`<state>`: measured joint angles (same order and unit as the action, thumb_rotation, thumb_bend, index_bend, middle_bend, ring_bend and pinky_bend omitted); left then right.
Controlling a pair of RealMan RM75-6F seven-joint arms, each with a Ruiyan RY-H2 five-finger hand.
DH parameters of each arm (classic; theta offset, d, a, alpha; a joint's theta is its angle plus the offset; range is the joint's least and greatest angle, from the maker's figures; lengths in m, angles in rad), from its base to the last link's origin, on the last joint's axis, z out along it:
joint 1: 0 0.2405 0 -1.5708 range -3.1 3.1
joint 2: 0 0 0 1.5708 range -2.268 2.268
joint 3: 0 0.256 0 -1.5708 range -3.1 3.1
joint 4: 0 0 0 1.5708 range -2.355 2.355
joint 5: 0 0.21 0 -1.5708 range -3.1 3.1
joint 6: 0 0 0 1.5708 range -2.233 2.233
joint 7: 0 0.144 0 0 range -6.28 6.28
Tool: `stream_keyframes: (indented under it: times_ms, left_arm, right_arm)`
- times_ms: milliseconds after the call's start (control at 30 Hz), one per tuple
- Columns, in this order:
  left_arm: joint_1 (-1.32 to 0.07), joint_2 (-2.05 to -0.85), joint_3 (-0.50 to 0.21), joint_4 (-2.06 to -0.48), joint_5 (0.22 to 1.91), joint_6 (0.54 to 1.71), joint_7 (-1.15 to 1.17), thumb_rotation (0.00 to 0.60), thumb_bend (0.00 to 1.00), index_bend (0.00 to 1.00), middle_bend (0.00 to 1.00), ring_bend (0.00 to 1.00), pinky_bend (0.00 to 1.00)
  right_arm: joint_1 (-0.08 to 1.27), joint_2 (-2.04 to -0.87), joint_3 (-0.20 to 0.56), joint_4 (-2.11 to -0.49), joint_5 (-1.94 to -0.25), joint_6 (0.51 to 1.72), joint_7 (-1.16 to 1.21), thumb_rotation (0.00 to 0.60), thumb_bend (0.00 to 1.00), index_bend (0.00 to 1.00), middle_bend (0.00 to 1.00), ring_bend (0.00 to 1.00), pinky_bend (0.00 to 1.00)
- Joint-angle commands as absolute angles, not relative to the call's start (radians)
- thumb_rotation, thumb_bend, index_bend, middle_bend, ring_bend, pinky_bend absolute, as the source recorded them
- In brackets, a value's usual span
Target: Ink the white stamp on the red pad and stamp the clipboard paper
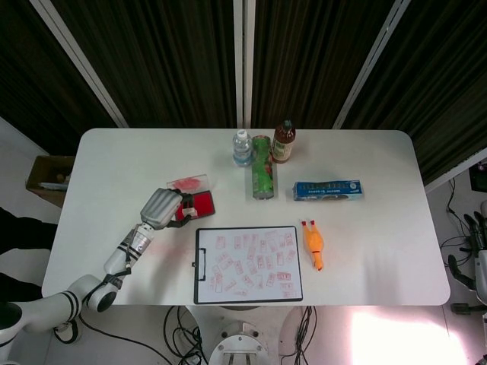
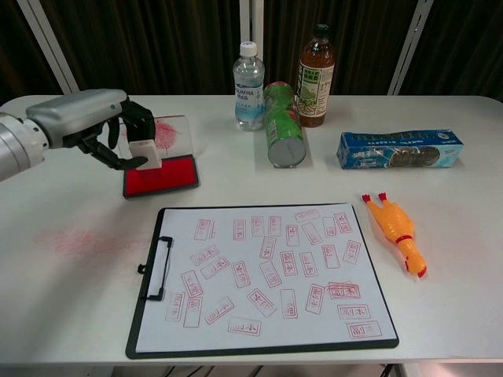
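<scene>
My left hand (image 2: 98, 126) reaches over the left part of the red ink pad (image 2: 165, 177) and pinches the white stamp (image 2: 147, 152). The stamp's base is down at the pad's surface; contact cannot be told. Behind it the pad's clear lid (image 2: 169, 132) stands open, smeared red. In the head view the left hand (image 1: 161, 206) covers the stamp over the pad (image 1: 201, 205). The clipboard (image 2: 145, 314) lies at the front middle, and its paper (image 2: 263, 275) carries several red stamp marks. My right hand (image 1: 479, 255) hangs off the table's right side, holding nothing.
At the back stand a water bottle (image 2: 248, 76) and a tea bottle (image 2: 316, 76), with a green can (image 2: 283, 133) lying in front of them. A blue box (image 2: 399, 148) and a rubber chicken (image 2: 397, 232) lie right of the clipboard. A faint red smudge (image 2: 78, 239) marks the table at the left.
</scene>
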<state>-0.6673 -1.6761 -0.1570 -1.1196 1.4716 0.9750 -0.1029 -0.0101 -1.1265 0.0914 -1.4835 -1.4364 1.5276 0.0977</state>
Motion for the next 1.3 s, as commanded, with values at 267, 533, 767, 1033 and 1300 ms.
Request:
stream_keyframes:
  times_ms: [267, 533, 767, 1033, 1300]
  left_arm:
    - [-0.737, -1.746, -0.188, -1.004, 1.405, 0.903, -0.135, 0.6, 0.46, 0.61, 0.63, 0.49, 0.57]
    - [-0.755, -1.787, -0.182, -0.933, 1.392, 0.897, -0.142, 0.6, 0.46, 0.61, 0.63, 0.49, 0.57]
    - [-0.765, -1.804, -0.17, -0.894, 1.394, 0.894, -0.163, 0.6, 0.46, 0.61, 0.63, 0.49, 0.57]
    - [-0.769, -1.829, -0.155, -0.849, 1.395, 0.892, -0.171, 0.6, 0.46, 0.62, 0.63, 0.5, 0.59]
    - [-0.767, -1.852, -0.14, -0.813, 1.398, 0.895, -0.182, 0.6, 0.46, 0.63, 0.64, 0.52, 0.62]
  right_arm:
    - [-0.008, -1.121, 0.096, -1.477, -1.422, 1.513, 0.107, 0.6, 0.32, 0.0, 0.0, 0.0, 0.0]
    - [-0.003, -1.119, 0.096, -1.475, -1.424, 1.505, 0.111, 0.6, 0.32, 0.0, 0.0, 0.0, 0.0]
    - [-0.005, -1.116, 0.098, -1.475, -1.418, 1.503, 0.114, 0.6, 0.32, 0.0, 0.0, 0.0, 0.0]
    - [-0.005, -1.119, 0.096, -1.47, -1.417, 1.499, 0.115, 0.6, 0.32, 0.0, 0.0, 0.0, 0.0]
    - [-0.003, -1.125, 0.093, -1.459, -1.418, 1.492, 0.121, 0.6, 0.32, 0.0, 0.0, 0.0, 0.0]
